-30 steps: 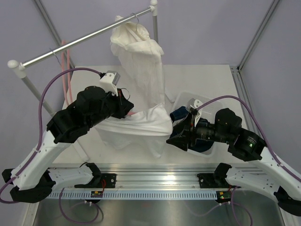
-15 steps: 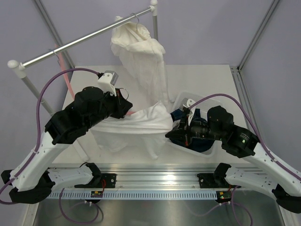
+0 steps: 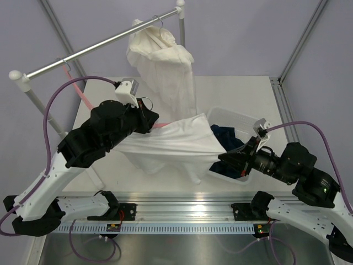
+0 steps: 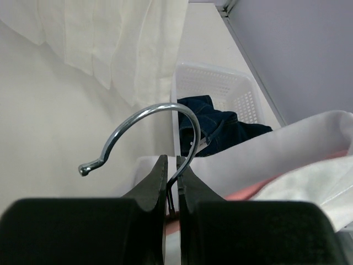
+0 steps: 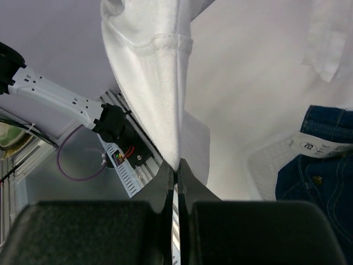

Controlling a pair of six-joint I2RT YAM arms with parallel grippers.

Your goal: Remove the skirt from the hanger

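Note:
The white skirt [image 3: 171, 146] is stretched taut between my two grippers above the table. My left gripper [image 3: 150, 120] is shut on the wire neck of the hanger [image 4: 149, 118], whose metal hook curves up free in front of the jaws [image 4: 172, 161]. A pink part of the hanger [image 3: 161, 125] shows under the skirt's left end and beside the cloth [image 4: 248, 191]. My right gripper [image 3: 220, 160] is shut on the skirt's right edge. In the right wrist view a folded hem of the skirt [image 5: 154, 83] runs down into the closed jaws [image 5: 176, 165].
A white basket [image 3: 237, 118] holding blue jeans [image 3: 226, 138] stands at the right, just behind my right gripper. A clothes rail [image 3: 99, 47] crosses the back. On it hang another white garment [image 3: 162, 66] and a pink hanger [image 3: 74, 83].
My right gripper has shut on the skirt's edge and drawn back to the right, pulling the cloth taut. The left gripper has kept its hold on the hanger and shifted slightly back.

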